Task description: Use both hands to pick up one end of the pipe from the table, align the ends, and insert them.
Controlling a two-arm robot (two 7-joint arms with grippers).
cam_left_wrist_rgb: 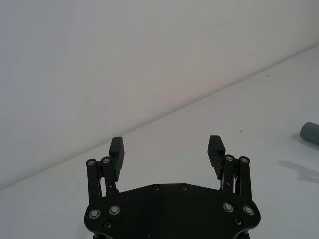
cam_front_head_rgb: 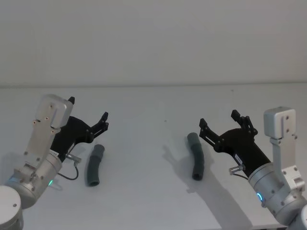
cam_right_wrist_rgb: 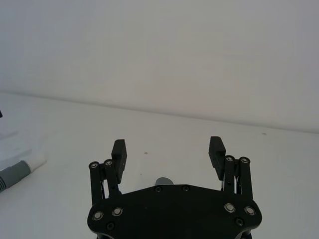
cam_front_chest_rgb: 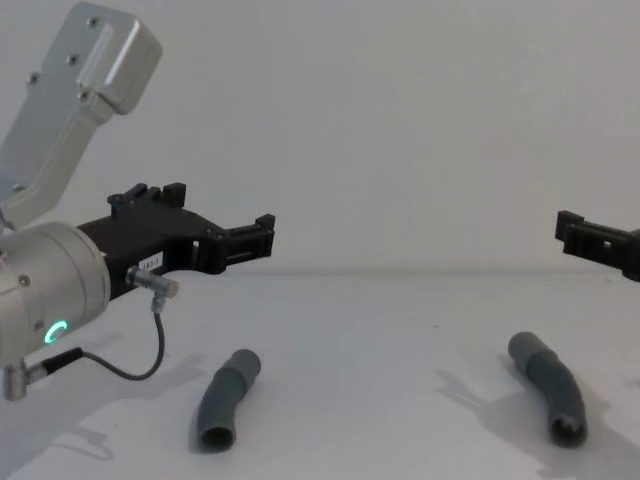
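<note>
In the chest view the right gripper (cam_front_chest_rgb: pixel 592 243) is cut by the frame's edge at 3 o'clock, so just its black fingertips appear there. In the right wrist view a round grey cuff (cam_right_wrist_rgb: pixel 163 181) peeks over the claw's palm, the rest of it hidden, and a second grey cuff (cam_right_wrist_rgb: pixel 14 173) with a pale tip is cropped by the border; which piece it belongs to cannot be told. The left wrist view catches just one cropped grey pipe end (cam_left_wrist_rgb: pixel 310 133).

In the head view the left gripper (cam_front_head_rgb: pixel 88 108) hovers at 9 o'clock, its claw spread and holding nothing; the left pipe piece (cam_front_head_rgb: pixel 94 165) lies flat at its 5 o'clock, apart from it. The right gripper (cam_front_head_rgb: pixel 218 118), at 4 o'clock, is likewise spread and bare, with the right pipe piece (cam_front_head_rgb: pixel 196 155) at its 7 o'clock, its near end an open dark socket (cam_front_chest_rgb: pixel 568 432). The two pieces lie well apart.

The table (cam_front_head_rgb: pixel 144 196) is plain matte white, meeting a bare pale wall (cam_front_head_rgb: pixel 153 43) at 12 o'clock
</note>
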